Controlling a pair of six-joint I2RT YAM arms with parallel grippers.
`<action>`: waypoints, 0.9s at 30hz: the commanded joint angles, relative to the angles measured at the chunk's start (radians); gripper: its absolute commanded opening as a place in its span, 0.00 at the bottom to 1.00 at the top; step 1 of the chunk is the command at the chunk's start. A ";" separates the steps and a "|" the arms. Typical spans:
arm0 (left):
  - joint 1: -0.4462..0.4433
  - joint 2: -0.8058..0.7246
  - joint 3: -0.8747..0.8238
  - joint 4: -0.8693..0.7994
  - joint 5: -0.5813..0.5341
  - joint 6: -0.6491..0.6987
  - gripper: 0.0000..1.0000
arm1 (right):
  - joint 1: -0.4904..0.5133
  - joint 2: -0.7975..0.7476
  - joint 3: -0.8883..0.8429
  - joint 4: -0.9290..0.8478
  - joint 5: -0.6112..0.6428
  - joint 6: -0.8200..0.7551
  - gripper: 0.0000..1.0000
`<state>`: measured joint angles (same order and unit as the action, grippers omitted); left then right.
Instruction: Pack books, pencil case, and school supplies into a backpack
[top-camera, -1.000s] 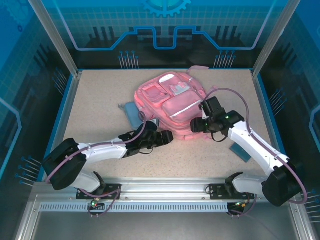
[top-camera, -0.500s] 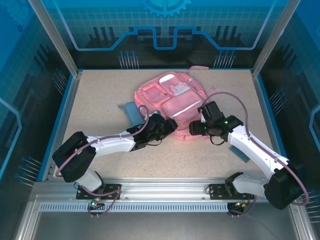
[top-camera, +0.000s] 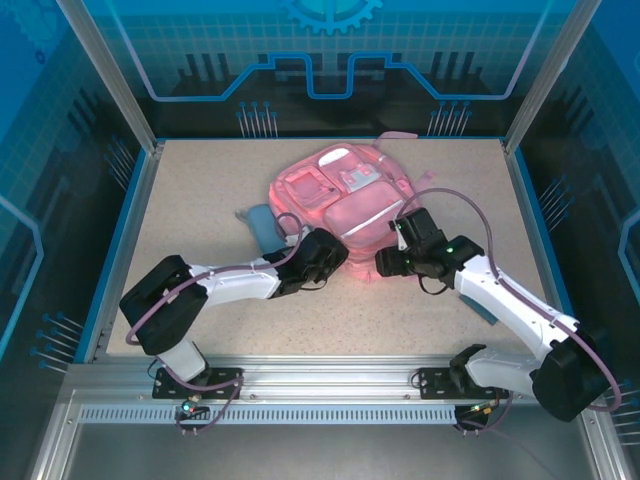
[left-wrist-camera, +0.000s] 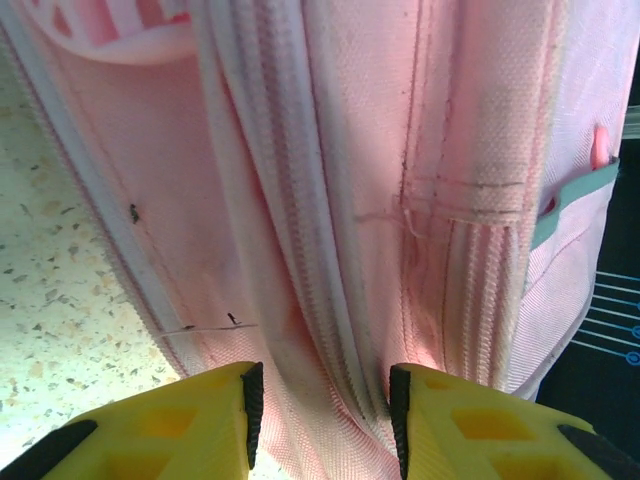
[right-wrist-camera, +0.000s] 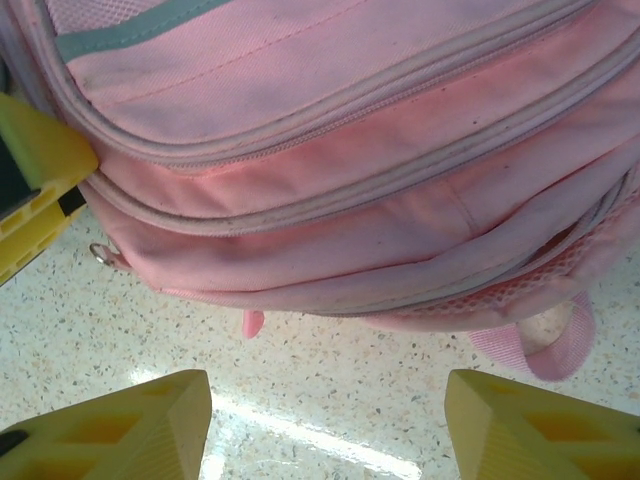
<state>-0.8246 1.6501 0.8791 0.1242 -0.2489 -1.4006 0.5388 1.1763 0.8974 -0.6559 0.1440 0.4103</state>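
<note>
The pink backpack (top-camera: 345, 205) lies flat mid-table. My left gripper (top-camera: 335, 256) is at its near-left edge. In the left wrist view the left gripper (left-wrist-camera: 324, 400) straddles a raised zipper fold of the backpack (left-wrist-camera: 340, 230); the jaws are partly closed, and a gap remains beside the left pad (left-wrist-camera: 252, 410). My right gripper (top-camera: 386, 262) hovers open over bare table just short of the backpack's near edge (right-wrist-camera: 330, 230), nothing between the fingers of this right gripper (right-wrist-camera: 325, 410). The light blue pencil case (top-camera: 263, 228) lies left of the backpack. A flat blue book (top-camera: 480, 303) shows partly under the right forearm.
A pink zipper pull (right-wrist-camera: 252, 322) and a metal ring (right-wrist-camera: 100, 253) hang at the backpack's near edge. A pink strap loop (right-wrist-camera: 545, 350) lies on the table. The left gripper's yellow finger (right-wrist-camera: 35, 190) shows in the right wrist view. Blue walls ring the speckled table (top-camera: 200, 180).
The left gripper has pushed forward onto the backpack's near-left edge and its jaws have narrowed. The right gripper has shifted slightly left along the backpack's near edge, jaws unchanged.
</note>
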 joint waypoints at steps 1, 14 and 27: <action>-0.006 -0.025 -0.032 -0.018 -0.038 -0.051 0.40 | 0.025 -0.016 -0.012 0.035 0.031 0.019 0.64; 0.027 0.025 0.024 0.044 -0.011 -0.014 0.48 | 0.044 0.017 0.001 0.033 0.022 0.021 0.63; 0.046 -0.002 0.046 0.072 -0.058 0.073 0.06 | 0.072 0.051 0.008 0.037 0.028 0.006 0.62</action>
<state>-0.7933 1.6726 0.8925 0.1627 -0.2588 -1.3804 0.5880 1.2228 0.8963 -0.6212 0.1551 0.4259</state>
